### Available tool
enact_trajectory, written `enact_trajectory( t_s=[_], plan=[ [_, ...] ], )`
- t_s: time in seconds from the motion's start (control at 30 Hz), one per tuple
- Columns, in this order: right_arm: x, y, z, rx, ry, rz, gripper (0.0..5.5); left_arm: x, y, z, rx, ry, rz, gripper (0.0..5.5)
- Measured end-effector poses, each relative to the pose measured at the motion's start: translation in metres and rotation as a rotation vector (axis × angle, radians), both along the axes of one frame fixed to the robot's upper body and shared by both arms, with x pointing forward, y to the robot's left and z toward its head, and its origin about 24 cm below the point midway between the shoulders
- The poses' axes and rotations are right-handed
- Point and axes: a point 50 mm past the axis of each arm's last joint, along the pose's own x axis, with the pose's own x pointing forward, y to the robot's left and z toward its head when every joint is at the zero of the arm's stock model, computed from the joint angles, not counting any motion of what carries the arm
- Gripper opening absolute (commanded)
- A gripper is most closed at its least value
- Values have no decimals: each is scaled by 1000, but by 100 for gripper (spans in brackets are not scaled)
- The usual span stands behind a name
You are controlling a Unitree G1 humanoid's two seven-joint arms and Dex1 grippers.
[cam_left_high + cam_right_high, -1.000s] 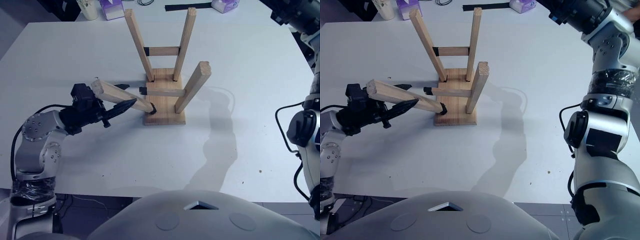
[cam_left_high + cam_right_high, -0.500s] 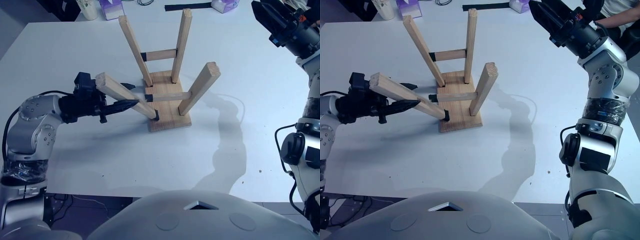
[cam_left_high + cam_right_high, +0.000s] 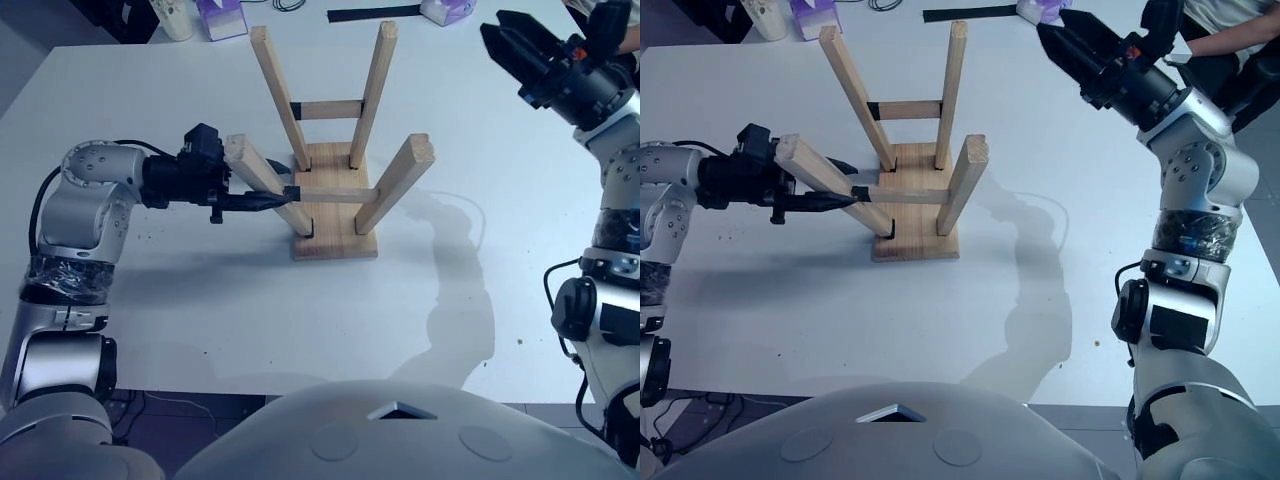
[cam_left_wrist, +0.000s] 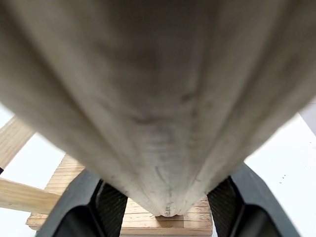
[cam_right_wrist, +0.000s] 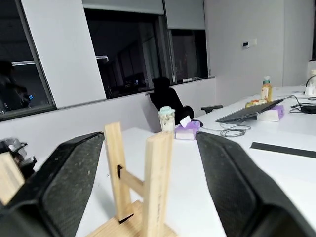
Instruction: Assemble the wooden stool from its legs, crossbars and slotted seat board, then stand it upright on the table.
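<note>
leg (image 3: 255, 168) slanting up from seat board (image 3: 335, 245) into left gripper (image 3: 262, 200) clamped on it; right gripper (image 3: 520, 45) wide, well apart.

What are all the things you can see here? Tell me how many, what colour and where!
seat board: one, light wood, flat on the table, in the middle
legs: four, light wood, sticking up from the seat board
crossbars: two I can make out, light wood with black ends, joining legs
table: one, white, under everything
purple boxes: two, far edge
white cup: one, far edge, beside a purple box
black strip: one, far edge
left gripper: one, black, shut on the near-left leg
right gripper: one, black, open, held in the air at the far right
</note>
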Motion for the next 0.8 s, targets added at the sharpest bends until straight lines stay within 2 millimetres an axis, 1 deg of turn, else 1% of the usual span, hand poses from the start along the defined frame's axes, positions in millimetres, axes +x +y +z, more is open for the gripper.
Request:
enact_trajectory(
  t_s=[0.1, 0.17, 0.23, 0.3, 0.37, 0.4, 0.43, 0.47, 0.5, 0.53, 0.6, 0.63, 0.67, 0.73, 0.8],
  plan=[
    [-13, 14, 2, -34, -24, 42, 342, -1, -1, 1, 1, -9, 1, 204],
    [-26, 26, 12, -24, -70, 74, 342, -1, -1, 2, 0, -11, 7, 204],
    [-32, 34, 24, -35, -119, 47, 342, -1, -1, 1, -1, -11, 16, 204],
    [-35, 44, 37, -15, -144, -7, 313, 0, -2, 1, -4, -7, 37, 204],
    [-42, 63, 65, 72, -208, -16, 284, 1, -4, 2, -9, -16, 89, 204],
    [-46, 70, 75, 101, -234, -7, 268, 0, -5, 2, -10, -17, 108, 204],
    [-55, 79, 92, 137, -289, 23, 252, -3, -8, 1, -12, -17, 135, 204],
    [-62, 85, 101, 157, -317, 43, 233, -7, -10, 0, -12, -17, 154, 204],
    [-66, 88, 104, 154, -325, 40, 219, -9, -12, -1, -11, -19, 173, 204],
    [-67, 91, 103, 109, -325, 22, 200, -12, -13, -1, -10, -20, 198, 204],
    [-72, 101, 95, -33, -352, 6, 163, -15, -17, -2, -13, -18, 230, 204],
    [-75, 111, 85, -151, -373, 5, 147, -17, -21, -3, -19, -15, 254, 204],
    [-78, 121, 74, -217, -369, 32, 133, -18, -24, -4, -22, -12, 275, 204],
    [-81, 134, 57, -276, -337, 75, 98, -20, -29, -5, -25, -7, 302, 204],
    [-80, 142, 44, -317, -309, 78, 69, -20, -33, -5, -26, -5, 318, 204]
  ],
)
